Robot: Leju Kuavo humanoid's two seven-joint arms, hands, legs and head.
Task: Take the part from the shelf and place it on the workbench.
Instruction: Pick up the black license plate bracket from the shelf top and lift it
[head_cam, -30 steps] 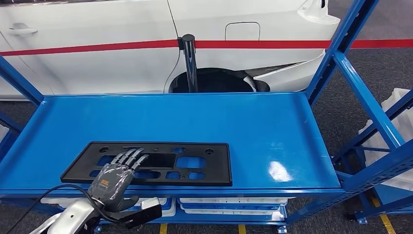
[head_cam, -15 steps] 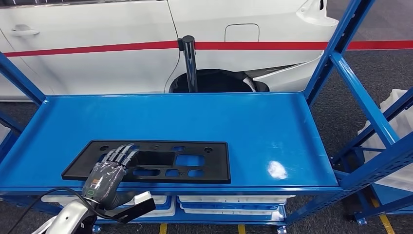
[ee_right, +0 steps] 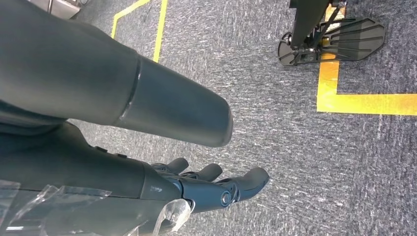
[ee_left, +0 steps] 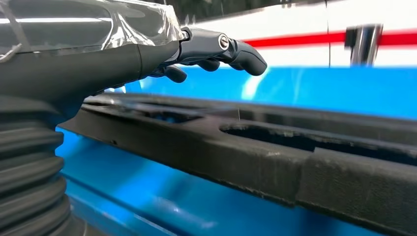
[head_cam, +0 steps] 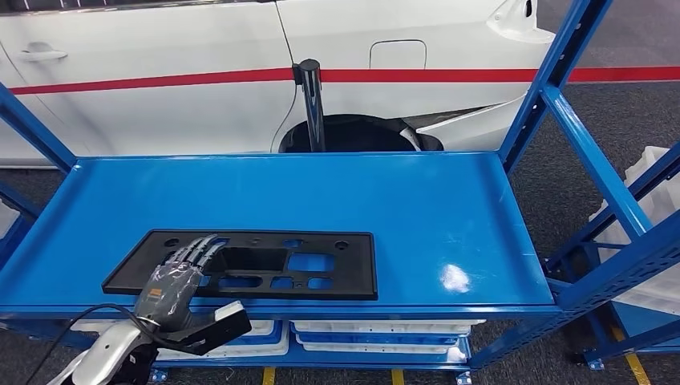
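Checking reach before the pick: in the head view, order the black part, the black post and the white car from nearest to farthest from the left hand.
From the left hand:
1. Black part, under its fingers, shelf front.
2. Black post, behind the shelf.
3. White car, beyond the post.

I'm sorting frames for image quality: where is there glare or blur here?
Head view: sharp, with a white glare spot on the blue shelf. Left wrist view: the black part is soft close to the lens, and the car behind is blurred. Right wrist view: floor crisp, no glare.
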